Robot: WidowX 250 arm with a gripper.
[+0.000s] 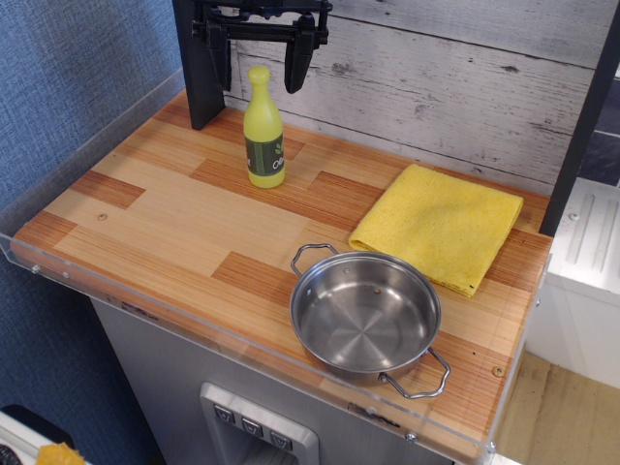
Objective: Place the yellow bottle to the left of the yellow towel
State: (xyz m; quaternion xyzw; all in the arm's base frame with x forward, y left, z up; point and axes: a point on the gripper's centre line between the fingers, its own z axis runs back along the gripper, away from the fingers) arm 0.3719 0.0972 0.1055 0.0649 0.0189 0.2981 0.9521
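Note:
The yellow bottle point(263, 131) stands upright on the wooden counter at the back, well left of the yellow towel point(438, 225). The towel lies folded at the back right. My gripper point(259, 60) hangs above the bottle's cap with its two black fingers spread wide, one on each side of the cap and clear of it. It holds nothing.
A steel pan point(366, 315) with two wire handles sits at the front right, just in front of the towel. A black post point(197, 68) stands at the back left beside the bottle. A clear plastic rim point(87, 145) borders the counter's left and front edges.

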